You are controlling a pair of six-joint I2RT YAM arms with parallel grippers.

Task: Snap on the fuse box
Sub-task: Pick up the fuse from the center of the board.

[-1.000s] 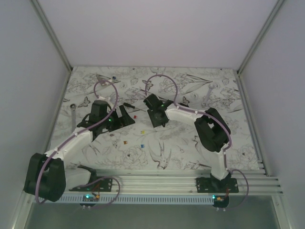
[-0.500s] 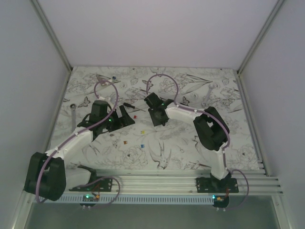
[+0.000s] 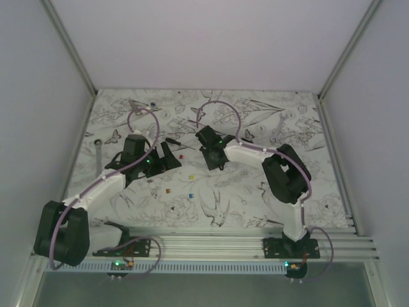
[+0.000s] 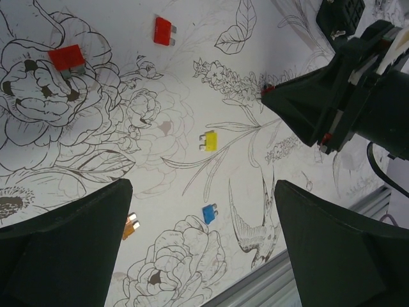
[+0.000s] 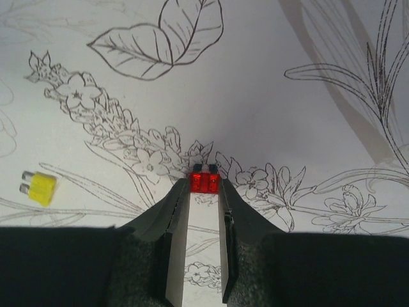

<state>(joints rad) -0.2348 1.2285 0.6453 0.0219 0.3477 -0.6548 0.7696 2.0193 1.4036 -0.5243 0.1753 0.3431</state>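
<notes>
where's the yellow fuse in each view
Top external: the yellow fuse lies just below the picture's centre.
Left wrist: about mid-frame, with a blue fuse below it.
Right wrist: at the left edge, a little below half height.
Shared landmark: the right gripper, pinching a red fuse, is near it in all three.

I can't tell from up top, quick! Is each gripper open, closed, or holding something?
Left gripper: open, holding nothing.
Right gripper: closed on a small red fuse at its fingertips.
</notes>
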